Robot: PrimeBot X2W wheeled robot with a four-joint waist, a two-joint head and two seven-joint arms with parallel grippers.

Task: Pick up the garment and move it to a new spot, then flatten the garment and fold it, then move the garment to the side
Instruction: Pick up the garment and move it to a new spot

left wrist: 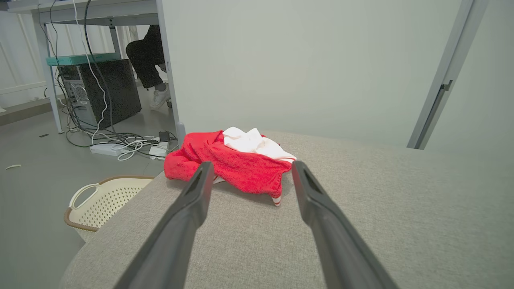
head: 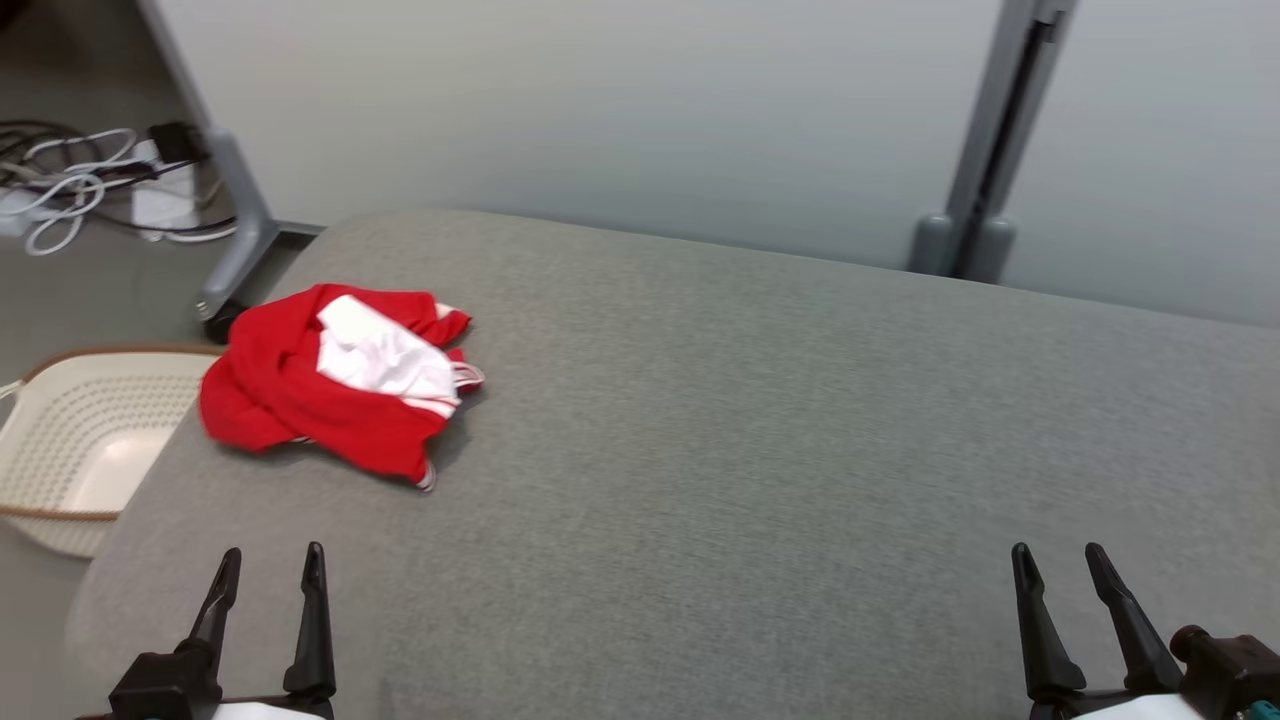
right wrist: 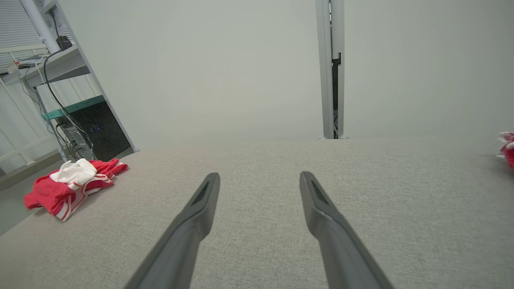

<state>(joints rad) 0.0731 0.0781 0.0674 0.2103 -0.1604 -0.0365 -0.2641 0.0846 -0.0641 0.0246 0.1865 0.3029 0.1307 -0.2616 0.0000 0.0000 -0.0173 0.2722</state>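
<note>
**Both grippers wide open, garment bunched up far left**

Nearest the robot, the left gripper (head: 273, 553) and right gripper (head: 1057, 550) sit low over the near edge of the grey padded surface (head: 750, 450). Each has its 2 fingers spread apart with nothing between them.

Further out on the left is the garment (head: 290, 400), a crumpled red heap with white fabric on top. It lies close to the surface's left edge, ahead of the left gripper and well apart from the right one. The left wrist cam lines it up between its own fingers, not touching. The right wrist cam catches the red-and-white striped trim best.

Off the left edge on the floor there's a cream perforated basket (head: 80, 440) with a brown rim.

The head cam gets a tangle of cables (head: 60, 190) beyond that. The left wrist cam adds a black PC tower (left wrist: 104, 92) under a desk (left wrist: 100, 12), plus a seated person's dark trouser leg (left wrist: 146, 56) and white shoe (left wrist: 160, 96).

The right wrist cam has 1 extra: a red-and-white scrap (right wrist: 506, 146) at the surface's far right edge, too cropped to tell what it is.

Farthest back, a grey post (head: 990, 130) stands against the pale wall (head: 600, 100).
</note>
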